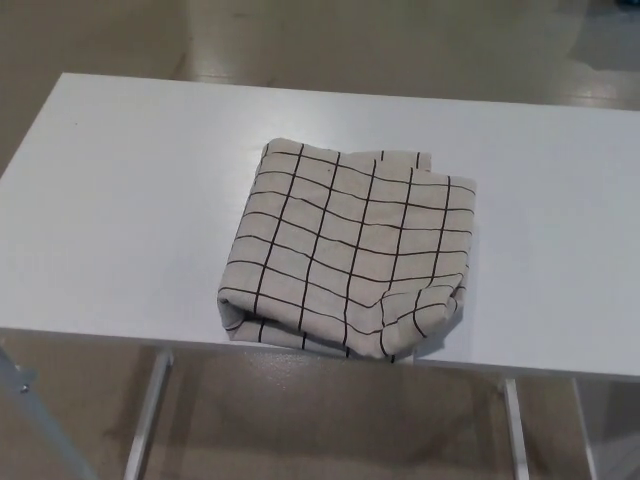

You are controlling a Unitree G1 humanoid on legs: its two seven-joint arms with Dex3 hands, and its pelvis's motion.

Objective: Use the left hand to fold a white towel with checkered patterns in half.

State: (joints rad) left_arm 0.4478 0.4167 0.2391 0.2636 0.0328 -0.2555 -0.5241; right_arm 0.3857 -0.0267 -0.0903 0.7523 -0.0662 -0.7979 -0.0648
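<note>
Head view. We recorded one towel [350,250], a soft off-white cloth printed with a thin black grid, lying folded on one table [120,200] whose top was smooth, matte and white. The towel formed a rough rectangle of at least two layers: its left and far edges lay fairly straight, a second layer's edge peeked out along the far side, and its near right corner bunched into a rounded, puckered fold. It sat slightly right of the table's middle, its near edge just beside the table's front rim. Below the tabletop we counted two pale metal legs [148,415], slim and straight, over a smooth beige floor [330,430]. Neither of the robot's hands appeared in the frame, so we could not tell how their fingers stood.
</note>
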